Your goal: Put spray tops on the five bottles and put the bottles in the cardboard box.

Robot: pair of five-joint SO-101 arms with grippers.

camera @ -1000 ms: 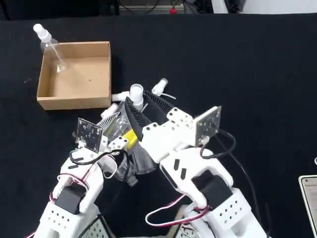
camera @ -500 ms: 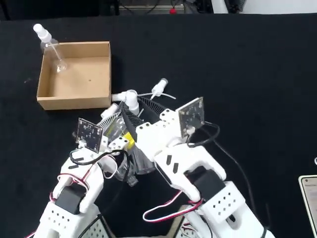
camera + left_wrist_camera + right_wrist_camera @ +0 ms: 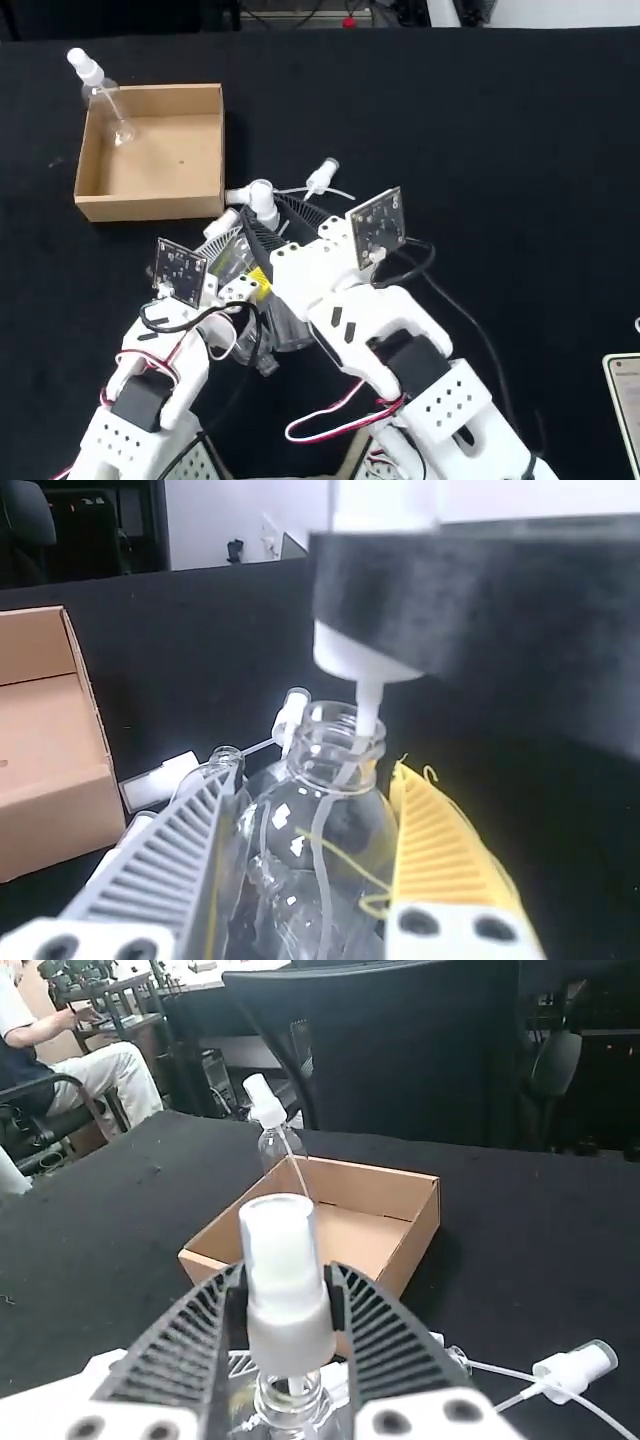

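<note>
Near the brown cardboard box (image 3: 150, 208), the left gripper (image 3: 315, 780) clamps a clear plastic bottle (image 3: 310, 855) to steady its neck. The right gripper (image 3: 285, 1280) pinches a white spray top (image 3: 277, 1225) above it, with the tube (image 3: 368, 705) inside the neck.

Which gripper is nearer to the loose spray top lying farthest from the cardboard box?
Right. The right gripper, shut on another spray top, is beside the loose spray top; the left gripper, shut on a bottle, is farther off, beyond the right gripper.
</note>
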